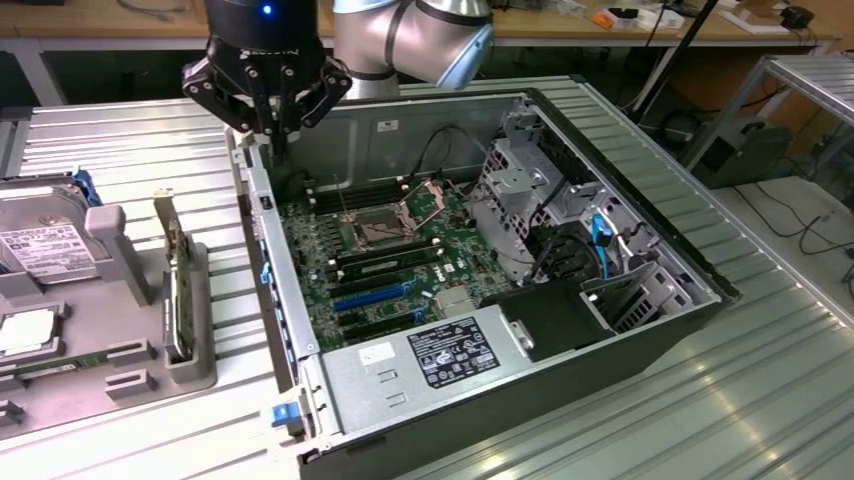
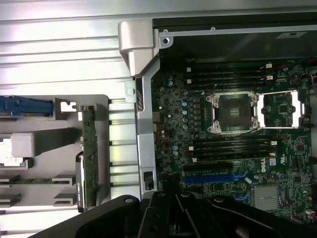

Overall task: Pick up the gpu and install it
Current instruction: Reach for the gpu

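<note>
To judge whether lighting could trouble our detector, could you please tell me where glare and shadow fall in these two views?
Exterior view: the ribbed table gleams brightly toward the exterior view's left, and the computer case is shadowed inside by the drive cage. Wrist view: glare whitens the case's pale corner piece and the table strips beside it; the gpu is evenly lit.

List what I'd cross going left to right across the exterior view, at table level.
Hard drive → gpu standing on edge → motherboard → silver metal cage → blue cables.
</note>
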{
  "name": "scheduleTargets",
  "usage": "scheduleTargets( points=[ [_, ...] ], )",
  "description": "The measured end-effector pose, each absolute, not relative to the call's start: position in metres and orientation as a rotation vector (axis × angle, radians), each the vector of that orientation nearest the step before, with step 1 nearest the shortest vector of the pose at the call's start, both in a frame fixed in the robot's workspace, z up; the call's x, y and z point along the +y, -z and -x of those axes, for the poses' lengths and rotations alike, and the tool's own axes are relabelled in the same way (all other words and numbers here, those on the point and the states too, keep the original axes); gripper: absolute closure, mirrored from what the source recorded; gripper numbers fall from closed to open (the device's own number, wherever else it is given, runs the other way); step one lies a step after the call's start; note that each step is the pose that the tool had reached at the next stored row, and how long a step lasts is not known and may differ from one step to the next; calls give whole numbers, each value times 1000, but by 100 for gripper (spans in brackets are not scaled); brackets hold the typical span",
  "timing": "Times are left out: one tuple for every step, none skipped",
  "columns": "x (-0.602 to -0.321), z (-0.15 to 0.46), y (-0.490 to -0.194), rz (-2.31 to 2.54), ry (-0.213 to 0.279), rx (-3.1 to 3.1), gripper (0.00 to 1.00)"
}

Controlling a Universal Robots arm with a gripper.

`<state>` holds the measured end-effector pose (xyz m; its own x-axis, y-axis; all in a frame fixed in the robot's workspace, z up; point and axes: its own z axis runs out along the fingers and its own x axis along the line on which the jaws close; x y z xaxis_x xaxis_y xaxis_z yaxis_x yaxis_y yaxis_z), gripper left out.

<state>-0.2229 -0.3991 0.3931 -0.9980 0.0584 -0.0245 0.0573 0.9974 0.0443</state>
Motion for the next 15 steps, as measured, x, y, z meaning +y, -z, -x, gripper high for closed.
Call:
scheduleTargets(
  points=[
    [-399,225,-393,-89,-68,3114,89],
    [-399,226,-393,-89,-68,3114,89],
    [-399,227,-393,-88,-68,3114,89],
    [-399,228,-393,-88,-68,3114,89],
    [-399,229,-393,-87,-68,3114,89],
    [-399,231,-393,-86,-68,3114,89],
    [-399,233,-393,-85,-68,3114,89],
    [-399,235,-393,-84,-68,3114,89],
    [-399,238,-393,-83,-68,3114,89],
    [-399,239,-393,-82,-68,3114,89],
    [-399,240,-393,-82,-68,3114,89],
    [-399,242,-393,-81,-68,3114,89],
    [-399,244,-393,-80,-68,3114,89],
    [-399,245,-393,-79,-68,3114,89],
    [-399,247,-393,-78,-68,3114,89]
  ],
)
